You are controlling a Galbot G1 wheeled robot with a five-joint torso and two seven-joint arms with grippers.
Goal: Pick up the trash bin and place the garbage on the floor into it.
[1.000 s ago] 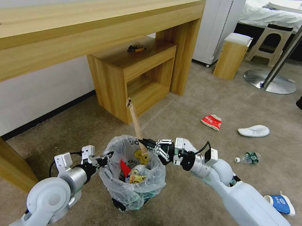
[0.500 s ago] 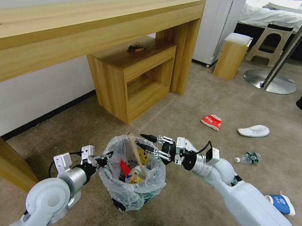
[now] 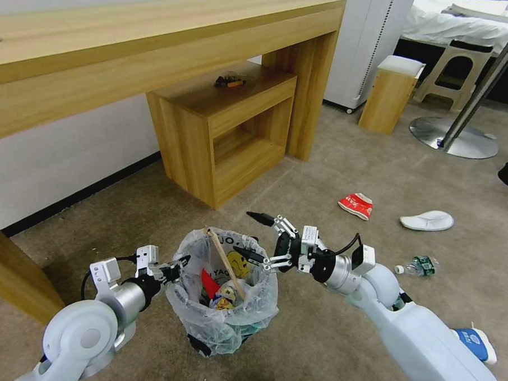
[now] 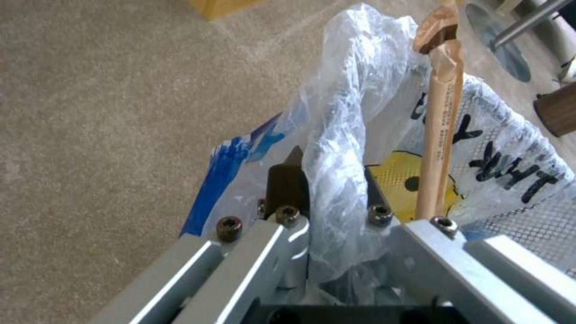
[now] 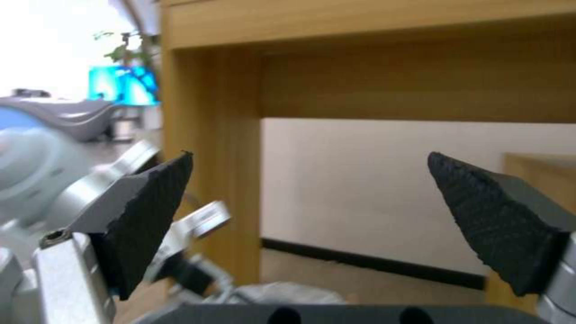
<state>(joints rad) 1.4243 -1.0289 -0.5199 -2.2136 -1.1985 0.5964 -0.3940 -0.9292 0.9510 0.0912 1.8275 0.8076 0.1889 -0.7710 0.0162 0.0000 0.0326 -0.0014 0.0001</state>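
Note:
The trash bin (image 3: 220, 318), lined with a crinkly bag (image 4: 354, 90), stands low in the middle of the head view on the beige floor (image 3: 322, 176). My left gripper (image 3: 175, 264) is shut on the bin's near-left rim, bag plastic bunched between its fingers (image 4: 288, 180). A wooden stick (image 3: 224, 261) leans inside the bin among red and yellow litter. My right gripper (image 3: 252, 234) hovers open just above the bin's right rim, holding nothing (image 5: 312, 198). On the carpet to the right lie a red wrapper (image 3: 356, 205), a white slipper (image 3: 426, 220), a clear bottle (image 3: 418, 266) and a blue-white cup (image 3: 474, 343).
A long wooden desk (image 3: 159, 46) and a low shelf unit (image 3: 229, 122) stand behind the bin. A small wooden stool (image 3: 390, 92), a round metal table base (image 3: 453, 137) and a pale stool (image 3: 455, 70) sit at the back right. Open carpet lies between the bin and the litter.
My right gripper held the wooden stick upright over the bin; it opened, the stick dropped into the bag, and the gripper lifted slightly up and right. The left gripper kept its hold.

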